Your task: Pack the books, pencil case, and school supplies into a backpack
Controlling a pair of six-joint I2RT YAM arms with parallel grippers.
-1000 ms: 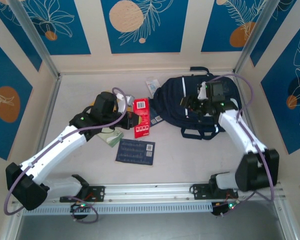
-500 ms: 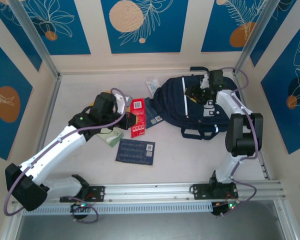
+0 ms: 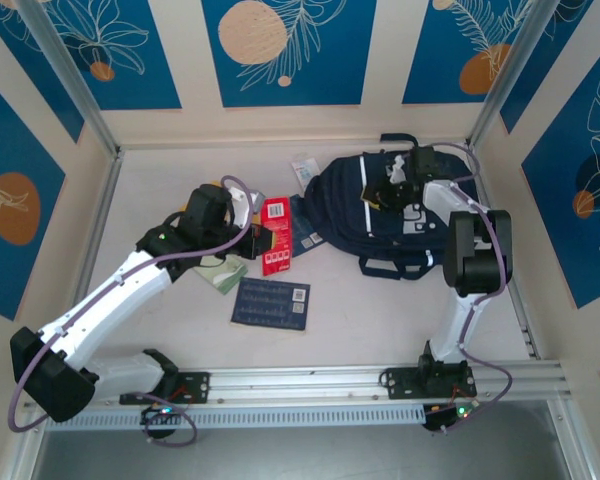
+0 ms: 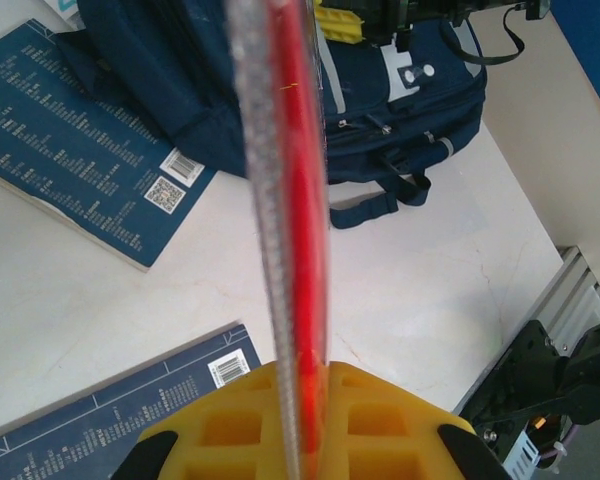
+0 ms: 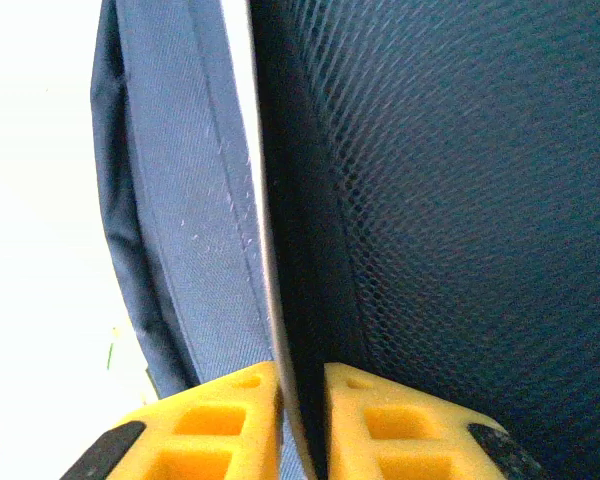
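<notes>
A pale tabletop inside a blue and cream box.
The tabletop (image 3: pixel 380 310) is pale and smooth, with thin lines like marble. Cream walls (image 3: pixel 190 60) stand on three sides. They have big blue panels (image 3: pixel 280 70) with orange circles (image 3: pixel 15 207) and white leaves. Grey metal posts (image 3: pixel 67 75) lean in the back corners. A silver rail (image 3: pixel 310 380) runs along the near edge. The light is bright and even.

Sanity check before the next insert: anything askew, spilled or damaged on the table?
Nothing spilled or damaged. One oddity: a navy book looks partly tucked under the backpack, so lifting it may snag; left gripper holds the red packet edge-on, right gripper pinches backpack fabric.
</notes>
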